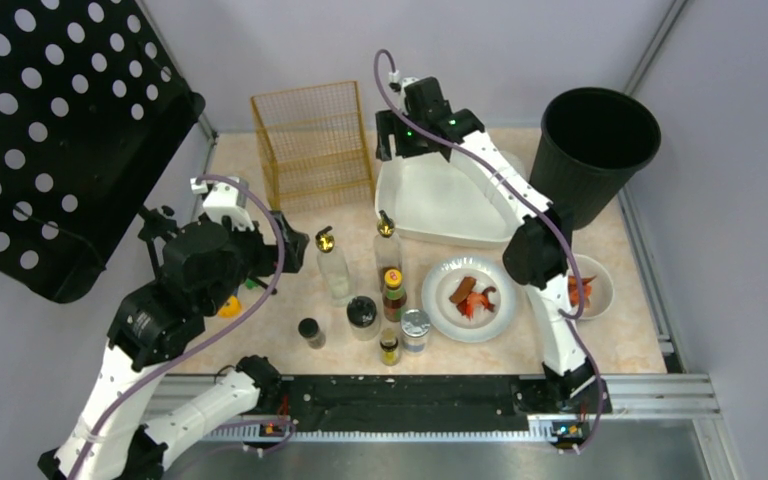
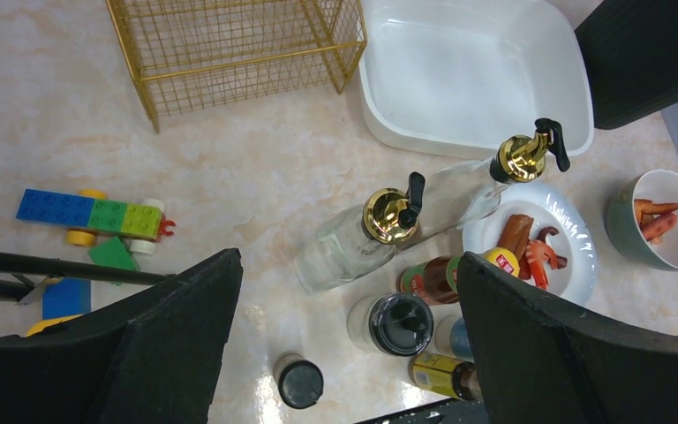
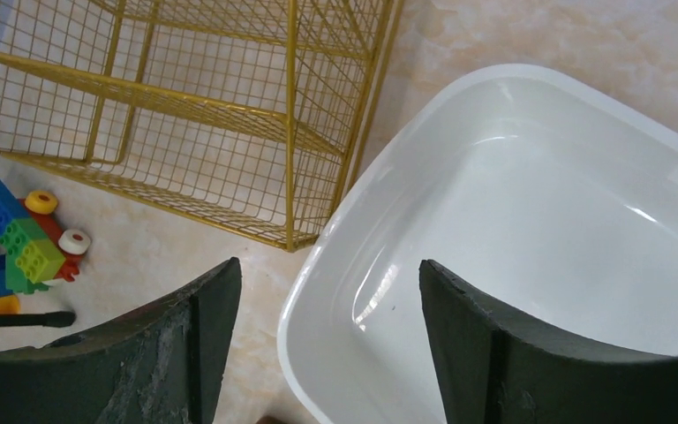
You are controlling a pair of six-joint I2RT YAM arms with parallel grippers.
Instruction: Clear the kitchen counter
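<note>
The kitchen counter holds a white tub, two gold-pump glass bottles, a sauce bottle, a black-lid jar, a small shaker, a can and a plate of food. My right gripper is open and hovers well above the tub's far left corner. My left gripper hovers open high up, to the left of the glass bottles, holding nothing.
A gold wire rack stands left of the tub. A black bin is at the back right. A bowl with food sits right of the plate. Toy bricks lie at the left. A small yellow-label bottle stands near the front edge.
</note>
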